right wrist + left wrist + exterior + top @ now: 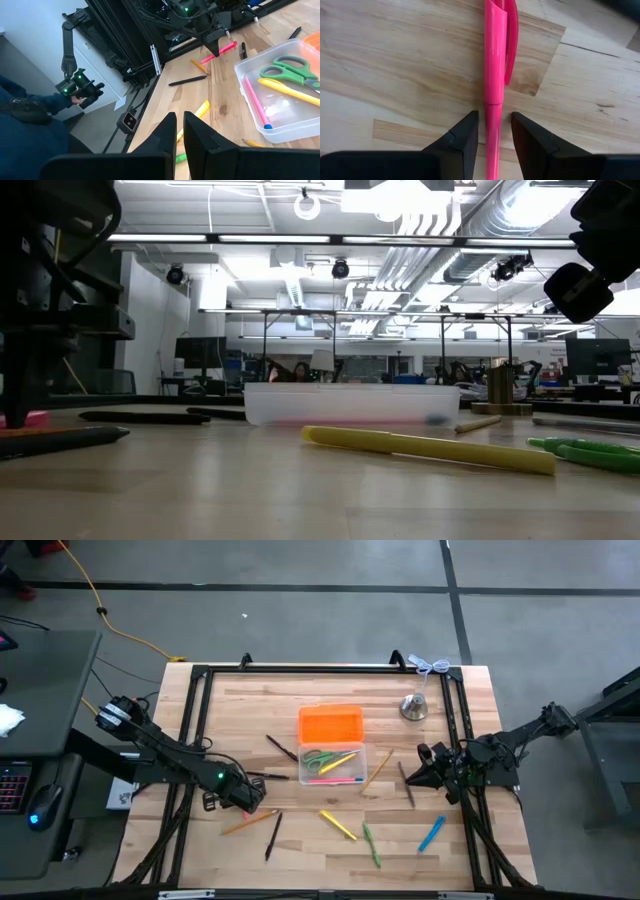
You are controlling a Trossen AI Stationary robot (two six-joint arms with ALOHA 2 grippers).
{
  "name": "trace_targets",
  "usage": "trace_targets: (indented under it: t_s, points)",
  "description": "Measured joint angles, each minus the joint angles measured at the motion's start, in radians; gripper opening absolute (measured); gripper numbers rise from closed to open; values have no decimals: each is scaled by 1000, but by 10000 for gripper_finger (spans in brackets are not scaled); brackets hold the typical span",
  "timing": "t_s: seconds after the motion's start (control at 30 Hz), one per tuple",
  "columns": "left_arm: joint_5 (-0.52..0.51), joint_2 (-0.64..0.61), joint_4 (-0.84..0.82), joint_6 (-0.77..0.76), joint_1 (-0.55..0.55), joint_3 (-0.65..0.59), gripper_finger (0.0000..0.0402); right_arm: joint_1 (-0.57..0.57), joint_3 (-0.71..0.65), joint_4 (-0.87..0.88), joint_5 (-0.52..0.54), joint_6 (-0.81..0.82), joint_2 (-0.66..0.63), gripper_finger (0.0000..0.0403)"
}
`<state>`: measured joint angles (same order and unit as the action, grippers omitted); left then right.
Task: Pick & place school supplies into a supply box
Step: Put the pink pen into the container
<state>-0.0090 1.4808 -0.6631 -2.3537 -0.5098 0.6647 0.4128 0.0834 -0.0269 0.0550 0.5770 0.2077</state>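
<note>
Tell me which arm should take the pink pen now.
Left. The left pincer is already down astride the pink pen, a finger on each side with narrow gaps, so it likely only needs to close. The right pincer hangs off by the table's right side.

Supply box (pixel 333 762) open mid-table; left gripper (pixel 252 800) low beside pink pen (pixel 266 811).
</note>
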Motion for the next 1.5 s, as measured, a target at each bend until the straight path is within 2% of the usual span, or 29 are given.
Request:
trace_targets:
  t_s: [0.5,0.93,1.5]
  points:
    - [-2,3,-14,-2,0,-1,150,0,0,0,1,-1,0,12]
    - [-8,3,-27,13,-1,-1,54,0,0,1,1,-1,0,12]
    - [-24,-38,-32,38,-2,-6,43,0,0,1,1,-1,0,12]
